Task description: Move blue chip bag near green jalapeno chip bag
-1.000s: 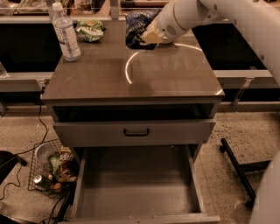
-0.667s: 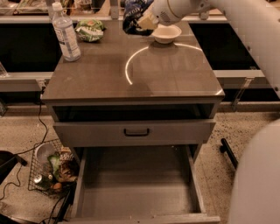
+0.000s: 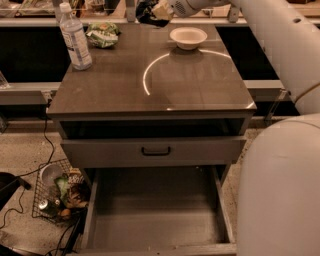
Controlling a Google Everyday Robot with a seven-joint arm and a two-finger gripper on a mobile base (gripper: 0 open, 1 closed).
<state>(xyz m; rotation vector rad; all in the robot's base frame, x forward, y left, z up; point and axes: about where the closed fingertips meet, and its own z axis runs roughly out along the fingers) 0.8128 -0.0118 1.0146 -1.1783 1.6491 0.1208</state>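
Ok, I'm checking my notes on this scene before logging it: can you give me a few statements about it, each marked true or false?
1. The claw holds the blue chip bag over the back of the table. True.
2. The white bowl stands left of the water bottle. False: the bowl is on the right side, the bottle on the left.
3. The green jalapeno chip bag lies just right of the bottle. True.
4. The bottom drawer is shut. False: it is pulled open.
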